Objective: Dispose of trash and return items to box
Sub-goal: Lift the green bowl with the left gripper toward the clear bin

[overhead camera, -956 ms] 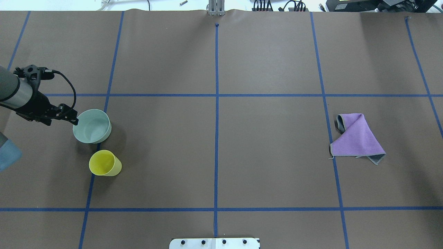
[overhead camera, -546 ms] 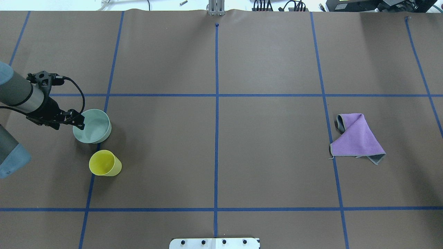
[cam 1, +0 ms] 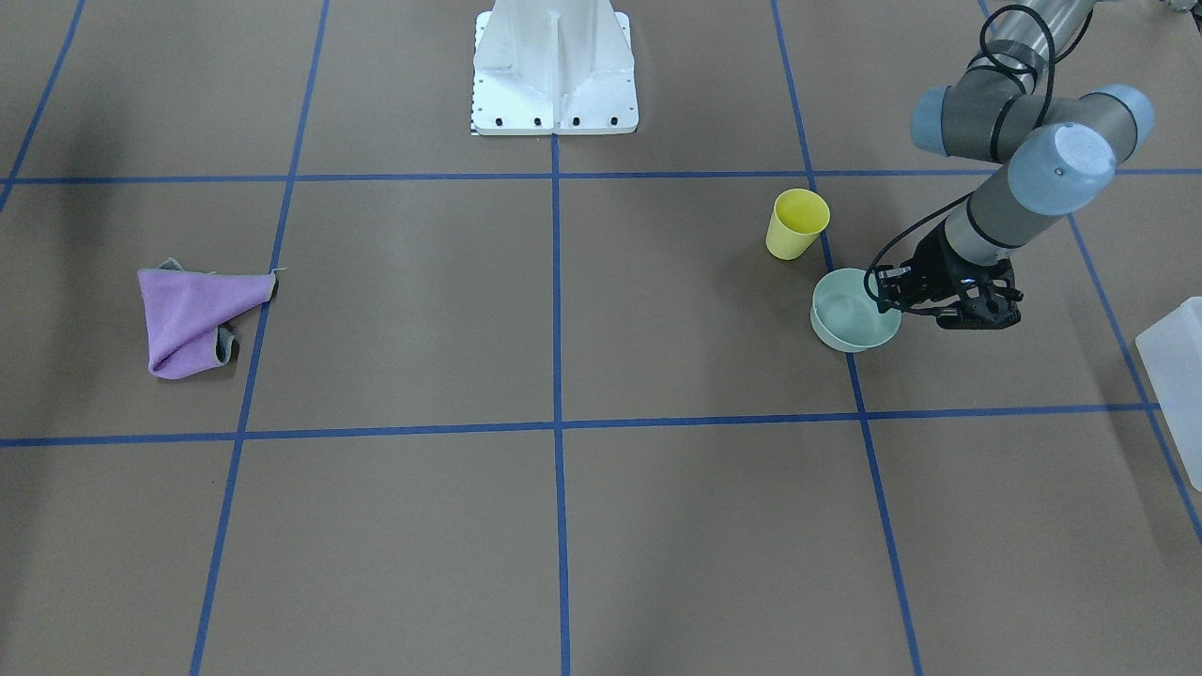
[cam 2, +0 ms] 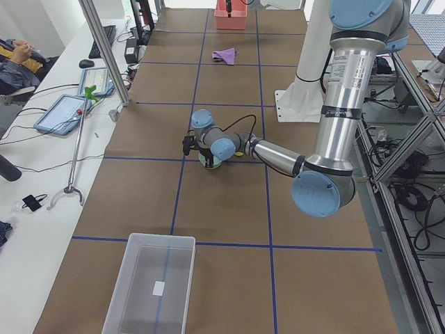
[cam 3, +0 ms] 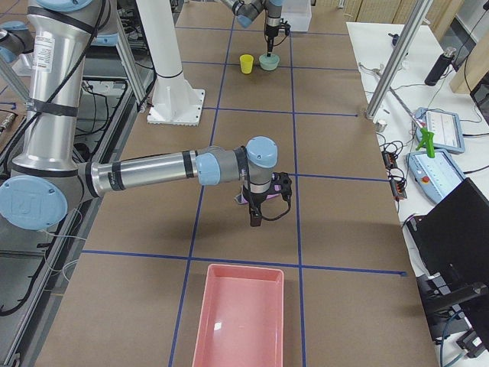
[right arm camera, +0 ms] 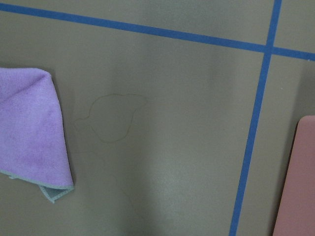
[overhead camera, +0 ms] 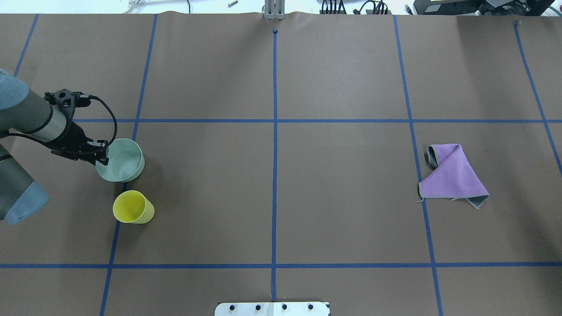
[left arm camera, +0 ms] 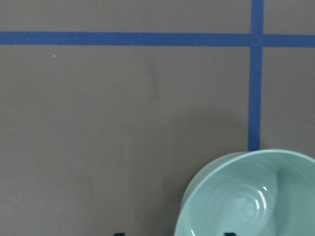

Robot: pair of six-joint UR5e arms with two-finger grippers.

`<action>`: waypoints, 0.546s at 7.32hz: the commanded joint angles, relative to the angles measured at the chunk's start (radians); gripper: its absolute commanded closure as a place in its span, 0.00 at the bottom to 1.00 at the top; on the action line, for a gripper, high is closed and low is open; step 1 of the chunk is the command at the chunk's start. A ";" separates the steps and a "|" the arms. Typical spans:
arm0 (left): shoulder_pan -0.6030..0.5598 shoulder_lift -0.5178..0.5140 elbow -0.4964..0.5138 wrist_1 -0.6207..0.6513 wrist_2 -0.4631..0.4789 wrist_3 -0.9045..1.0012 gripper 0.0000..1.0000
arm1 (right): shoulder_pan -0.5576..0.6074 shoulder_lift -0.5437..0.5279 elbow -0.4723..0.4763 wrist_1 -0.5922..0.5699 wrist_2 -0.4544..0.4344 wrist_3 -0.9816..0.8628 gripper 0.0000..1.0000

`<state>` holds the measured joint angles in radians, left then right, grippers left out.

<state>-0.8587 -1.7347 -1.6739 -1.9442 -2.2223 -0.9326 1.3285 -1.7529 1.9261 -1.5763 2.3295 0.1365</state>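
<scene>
The yellow cup (overhead camera: pixel 131 207) stands upright on the brown table, also in the front view (cam 1: pixel 796 223). Just beyond it is a pale green bowl (overhead camera: pixel 121 160). My left gripper (overhead camera: pixel 102 157) is closing at the bowl's left rim. In the left wrist view the rim (left arm camera: pixel 189 201) lies between the two fingertips. The translucent white box (cam 2: pixel 153 285) stands empty at the table's left end and shows at the edge of the front view (cam 1: pixel 1178 371). My right gripper (cam 3: pixel 257 217) hangs over the purple cloth (overhead camera: pixel 452 174); I cannot tell whether it is open or shut.
A pink tray (cam 3: pixel 241 321) stands at the table's right end, near the cloth. The white robot base (cam 1: pixel 554 70) is at the table's near-middle edge. Blue tape lines divide the table into squares.
My left gripper has moved right, up to the green bowl's rim. The bowl has shifted slightly right. The cup and cloth have not moved.
</scene>
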 commanded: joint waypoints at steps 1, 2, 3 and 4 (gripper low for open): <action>0.000 -0.038 -0.019 0.010 -0.063 -0.051 1.00 | 0.000 0.000 -0.004 -0.001 0.001 0.000 0.00; -0.050 -0.043 -0.044 0.002 -0.107 -0.052 1.00 | 0.000 0.001 -0.004 -0.001 0.001 0.000 0.00; -0.157 -0.028 -0.070 0.002 -0.196 -0.040 1.00 | 0.000 0.001 -0.004 0.001 0.001 0.000 0.00; -0.296 -0.011 -0.067 0.004 -0.295 -0.025 1.00 | 0.000 0.001 -0.006 0.001 -0.001 0.000 0.00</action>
<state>-1.0099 -1.7620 -1.7312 -1.9410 -2.4067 -0.9716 1.3284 -1.7520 1.9217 -1.5759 2.3298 0.1365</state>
